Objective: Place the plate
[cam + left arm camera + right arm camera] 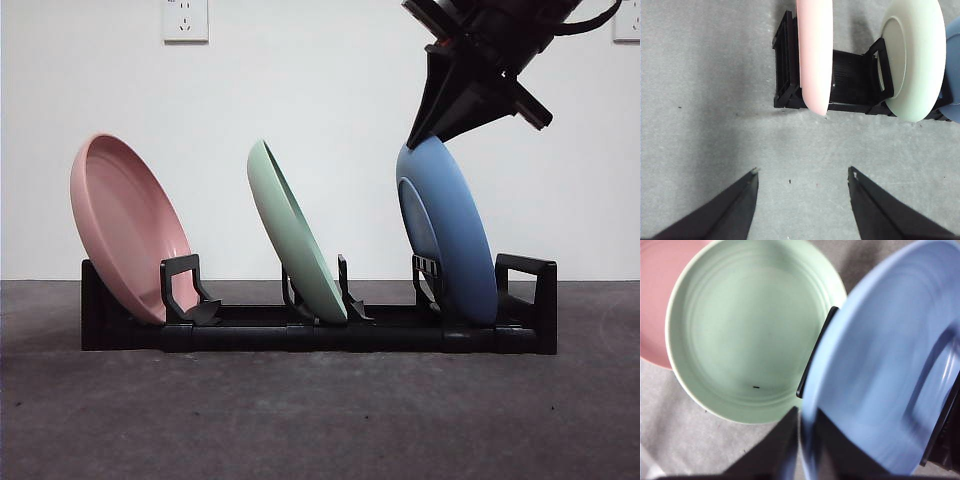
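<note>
The blue plate stands on edge in the right slot of the black rack, leaning left. My right gripper comes down from the top right and is shut on the plate's upper rim. In the right wrist view its jaws sit on either side of the blue plate's rim, slightly blurred. My left gripper hangs open over the bare grey table, short of the rack's pink-plate end, with nothing between its jaws.
A pink plate leans in the rack's left slot and a green plate in the middle slot. The green plate sits well apart from the blue one. Grey table lies in front of the rack, a white wall behind.
</note>
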Available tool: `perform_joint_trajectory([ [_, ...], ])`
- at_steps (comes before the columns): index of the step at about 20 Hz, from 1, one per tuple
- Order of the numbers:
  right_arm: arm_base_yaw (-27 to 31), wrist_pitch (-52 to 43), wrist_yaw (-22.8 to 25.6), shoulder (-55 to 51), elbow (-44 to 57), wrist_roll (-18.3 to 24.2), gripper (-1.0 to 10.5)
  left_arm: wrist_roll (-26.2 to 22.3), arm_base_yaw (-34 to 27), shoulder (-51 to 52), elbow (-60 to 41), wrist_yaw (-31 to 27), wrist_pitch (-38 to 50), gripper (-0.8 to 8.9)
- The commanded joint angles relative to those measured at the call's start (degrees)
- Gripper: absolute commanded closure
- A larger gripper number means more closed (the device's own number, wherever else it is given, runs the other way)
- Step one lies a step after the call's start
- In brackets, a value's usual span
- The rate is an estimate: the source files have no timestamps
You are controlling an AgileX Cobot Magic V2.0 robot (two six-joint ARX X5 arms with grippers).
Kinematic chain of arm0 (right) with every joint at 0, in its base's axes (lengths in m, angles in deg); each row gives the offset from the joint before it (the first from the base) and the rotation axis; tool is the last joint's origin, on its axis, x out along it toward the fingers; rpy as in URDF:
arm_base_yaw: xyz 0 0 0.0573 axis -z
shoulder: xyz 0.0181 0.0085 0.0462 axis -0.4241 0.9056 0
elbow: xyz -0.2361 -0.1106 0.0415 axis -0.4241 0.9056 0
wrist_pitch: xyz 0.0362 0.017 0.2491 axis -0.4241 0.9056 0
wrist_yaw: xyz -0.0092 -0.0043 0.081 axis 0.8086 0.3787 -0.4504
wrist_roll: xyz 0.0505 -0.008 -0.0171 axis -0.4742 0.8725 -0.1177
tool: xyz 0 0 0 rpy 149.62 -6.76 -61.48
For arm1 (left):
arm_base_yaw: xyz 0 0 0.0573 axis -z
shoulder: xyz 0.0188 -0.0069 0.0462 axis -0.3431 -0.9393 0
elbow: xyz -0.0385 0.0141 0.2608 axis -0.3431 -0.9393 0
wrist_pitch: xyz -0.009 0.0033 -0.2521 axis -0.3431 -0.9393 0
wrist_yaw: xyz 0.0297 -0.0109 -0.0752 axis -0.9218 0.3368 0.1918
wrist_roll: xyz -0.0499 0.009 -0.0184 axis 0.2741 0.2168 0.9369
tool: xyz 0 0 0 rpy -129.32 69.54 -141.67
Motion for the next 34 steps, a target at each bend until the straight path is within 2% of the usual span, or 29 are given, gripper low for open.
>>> perform_joint_trajectory([
  [1,-0.24,0.44,-0.31,0.66,-1.46,0.94,9.4,-0.39,0.04,-0.26,1.49,0.13,0.61,5.28],
  [6,0.04,6.71,-4.28,-0.66,-5.51,3.43,9.4,-0.39,0.04,-0.26,1.49,0.13,0.61,5.28],
  [10,0.04,12.41,-7.74,-2.86,-12.46,3.96,9.4,-0.39,0.04,-0.26,1.49,0.13,0.59,5.28],
  [14,-0.28,17.73,-13.33,-7.19,-16.74,8.79,9.4,-0.39,0.04,-0.26,1.49,0.13,0.63,5.31],
  [17,-1.62,22.34,-13.79,-12.55,-16.72,12.81,9.4,-0.39,0.04,-0.26,1.49,0.13,0.63,5.32],
  [22,-4.13,25.42,-13.79,-25.64,-15.91,12.96,9.4,-0.39,0.04,-0.28,1.49,0.13,0.61,5.32],
  [25,-5.60,25.57,-13.31,-34.82,-9.86,12.94,9.4,-0.39,0.04,-0.28,1.49,0.13,0.61,5.32],
  [29,-7.02,25.57,-8.66,-46.49,6.88,13.70,9.4,-0.39,0.04,-0.28,1.49,0.13,0.63,5.32],
  [34,-10.25,23.26,1.46,-56.17,25.53,16.94,9.4,-0.46,0.04,-0.37,1.49,0.09,0.72,5.32],
])
